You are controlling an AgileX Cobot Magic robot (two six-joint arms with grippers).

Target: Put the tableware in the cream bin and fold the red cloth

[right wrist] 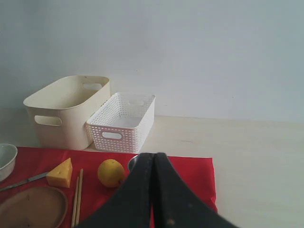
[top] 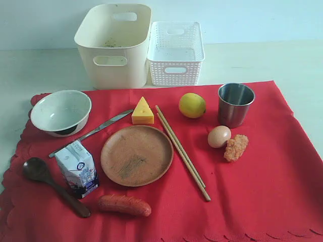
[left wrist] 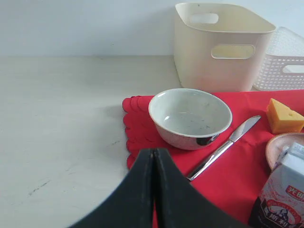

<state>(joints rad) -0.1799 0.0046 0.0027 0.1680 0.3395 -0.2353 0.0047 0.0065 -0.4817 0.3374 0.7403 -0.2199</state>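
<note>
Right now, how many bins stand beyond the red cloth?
2. The cream bin stands past the far edge of the red cloth, left of centre; the white lattice basket sits close beside it on its right. Nothing suggests another is hidden.

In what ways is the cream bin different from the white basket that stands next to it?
The cream bin has smooth solid walls; the white basket has lattice walls with small holes. The cream bin is taller and wider than the white basket. Dark specks mark the cream bin's inside; the white basket's looks clean. Both stand upright behind the red cloth, open on top, with oval handle cutouts.
</note>
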